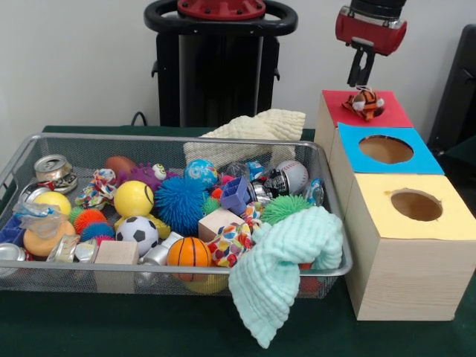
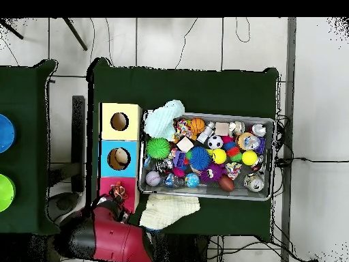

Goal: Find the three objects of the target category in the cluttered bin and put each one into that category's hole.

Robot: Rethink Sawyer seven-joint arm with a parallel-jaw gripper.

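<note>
The silver wire-mesh bin [image 1: 178, 138] takes up the left and middle of the table, full of balls, cans, blocks and cloth; it also shows in the overhead view [image 2: 204, 114]. The orange black-striped plush toy [image 1: 364, 103] lies on the red-topped wooden box [image 1: 398, 117], over its hole; it shows in the overhead view too [image 2: 120, 191]. My gripper [image 1: 362, 74] hangs just above the toy, open and empty, clear of it. I cannot make out the teddy bear or the yellow duck in the clutter.
A blue-topped box [image 1: 416, 152] and a yellow-topped box [image 1: 454, 223] stand in a row in front of the red one. A mint cloth [image 1: 286, 260] hangs over the bin's front right rim. A cream cloth [image 1: 260, 126] lies behind the bin. An orange basketball [image 1: 189, 251] sits at the bin's front.
</note>
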